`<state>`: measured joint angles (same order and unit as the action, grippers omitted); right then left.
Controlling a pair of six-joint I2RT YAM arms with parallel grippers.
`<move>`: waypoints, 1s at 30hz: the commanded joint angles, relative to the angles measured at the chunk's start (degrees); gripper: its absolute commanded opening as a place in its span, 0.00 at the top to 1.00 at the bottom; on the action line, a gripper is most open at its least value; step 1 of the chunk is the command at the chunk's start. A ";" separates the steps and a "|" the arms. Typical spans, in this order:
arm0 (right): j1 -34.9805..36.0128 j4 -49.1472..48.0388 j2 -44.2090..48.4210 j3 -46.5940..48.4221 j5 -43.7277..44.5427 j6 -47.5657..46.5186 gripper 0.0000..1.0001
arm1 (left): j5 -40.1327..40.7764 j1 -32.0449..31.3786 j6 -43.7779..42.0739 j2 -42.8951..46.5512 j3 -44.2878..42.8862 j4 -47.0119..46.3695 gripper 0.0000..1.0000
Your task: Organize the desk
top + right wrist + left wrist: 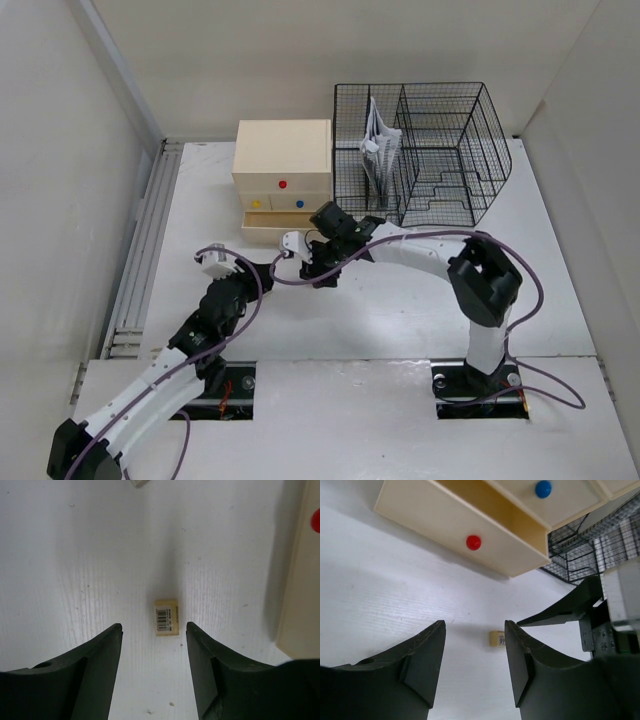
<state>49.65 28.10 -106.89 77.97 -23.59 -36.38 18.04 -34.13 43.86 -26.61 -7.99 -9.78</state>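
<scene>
White desk (75, 555) holds a barcoded block (166, 617) near the open drawer's (435, 522) edge, both jaws spread, seemingly empty.

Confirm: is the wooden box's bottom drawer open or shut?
Open. The bottom drawer juts out past the upper fronts of the wooden box, its hollow inside showing behind its red-knobbed panel.

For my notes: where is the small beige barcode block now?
The block lies on the desk, near the open red-knob drawer. In the right wrist view it sits centred just ahead of the open jaws, untouched.
</scene>
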 commanded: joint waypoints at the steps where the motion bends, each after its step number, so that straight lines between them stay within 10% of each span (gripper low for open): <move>1: 1.06 -3.40 -2.96 1.12 1.80 3.25 0.40 | 0.07 -0.32 3.42 -1.95 -0.36 1.95 0.52; 21: 1.06 -3.40 -10.08 3.32 5.49 4.47 0.42 | -1.08 -0.32 11.33 0.42 -2.64 14.61 0.56; 30: 1.06 -1.47 -9.57 4.91 6.54 5.00 0.99 | -1.08 -0.32 12.57 0.49 -4.58 18.56 0.57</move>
<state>50.33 25.39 -115.96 80.90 -17.72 -31.81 16.93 -34.15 55.59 -27.77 -9.65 7.25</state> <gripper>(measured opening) 0.142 0.432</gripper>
